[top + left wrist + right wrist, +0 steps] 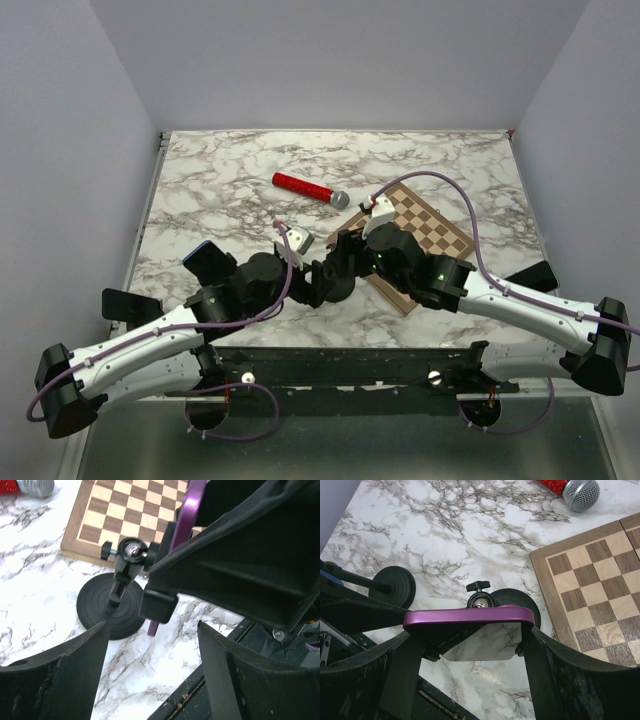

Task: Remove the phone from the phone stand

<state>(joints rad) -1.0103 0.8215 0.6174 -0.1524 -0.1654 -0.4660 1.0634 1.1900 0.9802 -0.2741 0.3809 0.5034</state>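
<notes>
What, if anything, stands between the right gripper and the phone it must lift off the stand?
Nothing visible does. In the right wrist view, the jaws of the right gripper flank the purple phone, one at each side edge, apparently touching it. The phone stand sits behind the phone, not between.

No legible text, brand or number anywhere, perhaps too blurred, even on the phone

Right fingers seem clamped, left fingers spread.
</notes>
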